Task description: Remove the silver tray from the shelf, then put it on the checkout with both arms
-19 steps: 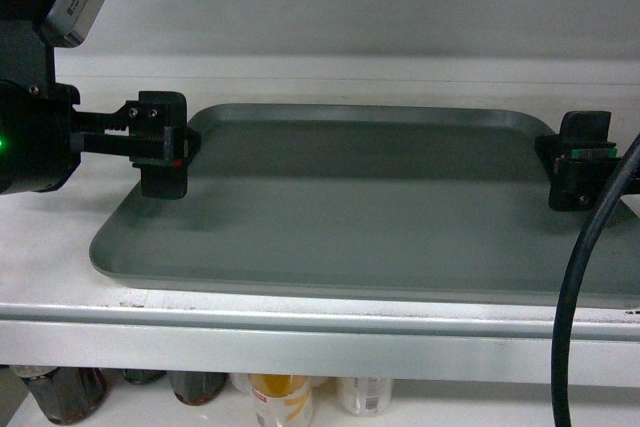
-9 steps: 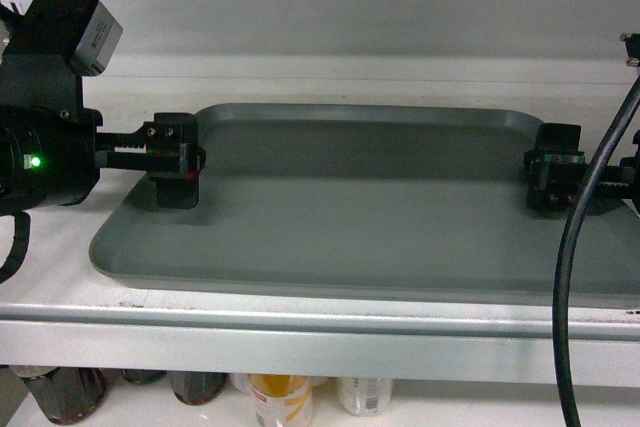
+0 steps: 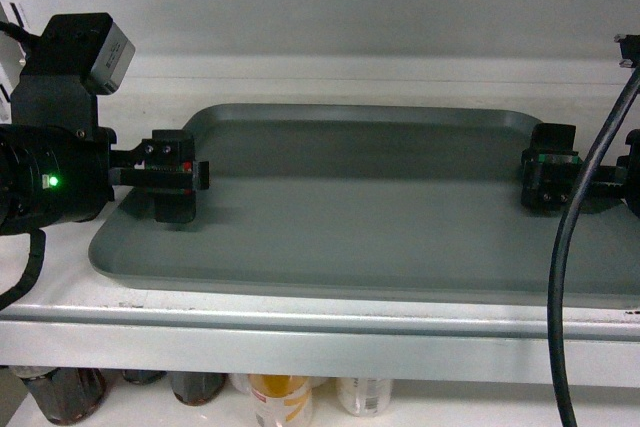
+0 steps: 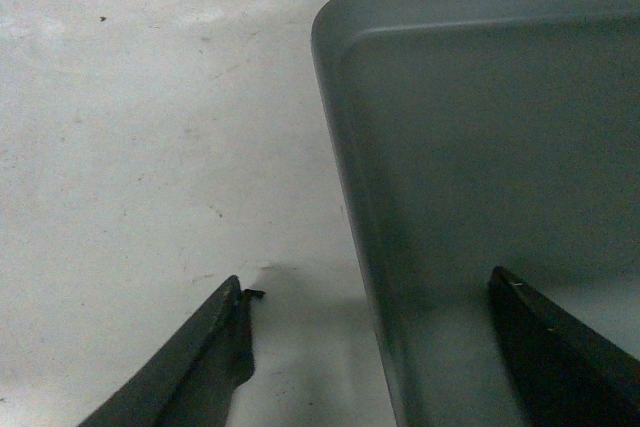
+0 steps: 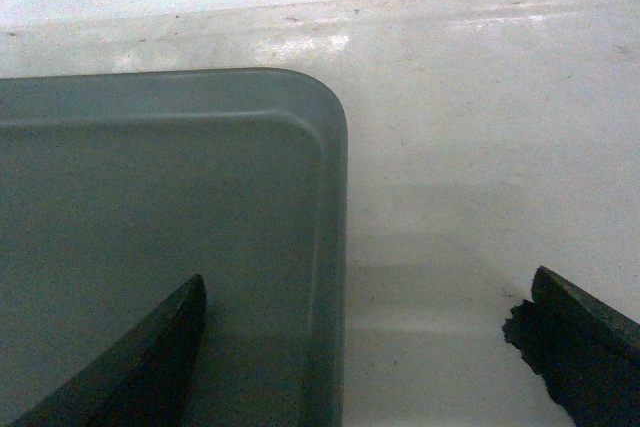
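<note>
a grey silver tray (image 3: pixel 360 207) lies flat on the white shelf (image 3: pixel 300 332), filling the middle of the frame. at mid left, the left gripper (image 3: pixel 175 179) straddles the tray's left rim, jaws spread wide. at mid right, the right gripper (image 3: pixel 550 182) straddles the right rim, also wide. a thick black cable (image 3: pixel 570 277) hangs down the right side. bottles (image 3: pixel 280 399) stand along the bottom edge.
</note>
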`<state>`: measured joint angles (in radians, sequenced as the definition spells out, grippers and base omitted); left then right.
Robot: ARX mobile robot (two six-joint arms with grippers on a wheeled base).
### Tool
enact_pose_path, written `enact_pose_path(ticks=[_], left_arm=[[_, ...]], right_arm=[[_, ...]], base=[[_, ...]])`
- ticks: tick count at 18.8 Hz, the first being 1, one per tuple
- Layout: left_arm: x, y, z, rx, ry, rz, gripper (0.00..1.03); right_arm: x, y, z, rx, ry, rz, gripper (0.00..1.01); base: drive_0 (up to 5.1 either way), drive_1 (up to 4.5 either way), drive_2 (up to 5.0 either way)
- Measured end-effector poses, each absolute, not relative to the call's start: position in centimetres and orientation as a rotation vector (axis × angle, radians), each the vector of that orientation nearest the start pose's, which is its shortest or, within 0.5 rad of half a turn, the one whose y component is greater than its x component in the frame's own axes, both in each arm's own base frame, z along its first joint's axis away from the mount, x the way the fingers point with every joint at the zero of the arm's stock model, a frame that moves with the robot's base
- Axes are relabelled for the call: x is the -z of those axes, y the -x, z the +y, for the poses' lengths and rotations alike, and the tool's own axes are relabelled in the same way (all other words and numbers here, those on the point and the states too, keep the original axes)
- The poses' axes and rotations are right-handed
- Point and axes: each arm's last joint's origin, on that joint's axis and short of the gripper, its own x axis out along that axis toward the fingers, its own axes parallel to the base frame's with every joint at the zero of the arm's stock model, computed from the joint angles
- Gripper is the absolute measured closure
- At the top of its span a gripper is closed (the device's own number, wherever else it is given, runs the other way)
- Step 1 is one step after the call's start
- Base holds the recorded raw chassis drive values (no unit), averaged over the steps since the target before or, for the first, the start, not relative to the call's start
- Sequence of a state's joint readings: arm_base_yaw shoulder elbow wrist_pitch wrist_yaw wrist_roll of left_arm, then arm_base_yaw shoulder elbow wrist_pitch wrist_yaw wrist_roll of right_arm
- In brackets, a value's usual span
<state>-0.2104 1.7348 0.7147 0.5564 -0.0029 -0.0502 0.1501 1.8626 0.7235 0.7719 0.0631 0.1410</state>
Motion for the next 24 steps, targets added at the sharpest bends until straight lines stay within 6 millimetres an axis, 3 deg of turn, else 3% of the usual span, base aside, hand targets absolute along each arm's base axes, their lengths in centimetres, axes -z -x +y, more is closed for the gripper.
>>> enact_pose_path(ticks=[6, 7, 8, 16, 24], left_arm=[[-14.2, -32.1, -7.2, 0.201, 0.001, 0.461, 0.78], [-14.2, -32.1, -7.2, 0.196, 0.011, 0.461, 0.94], [-14.3, -32.3, -6.9, 0.165, 0.073, 0.459, 1.0], [-14.4, -32.1, -6.8, 0.158, 0.076, 0.467, 1.0], [-15.7, -30.2, -7.6, 0.183, 0.079, 0.493, 1.0]], right_arm=[[-12.3, -33.7, 5.2, -0.06, -0.097, 0.37, 0.53], [-12.2, -33.6, 5.4, -0.06, -0.092, 0.368, 0.7], [-12.3, -33.3, 5.9, -0.105, -0.105, 0.366, 0.92], [-12.4, -33.2, 6.2, -0.106, -0.141, 0.336, 0.95], [-13.4, -32.6, 5.9, -0.061, -0.053, 0.297, 0.98]], base=[[0.0, 0.0, 0.0], [0.0, 0.0, 0.0], [0.0, 0.0, 0.0], [0.0, 0.0, 0.0], [0.0, 0.0, 0.0]])
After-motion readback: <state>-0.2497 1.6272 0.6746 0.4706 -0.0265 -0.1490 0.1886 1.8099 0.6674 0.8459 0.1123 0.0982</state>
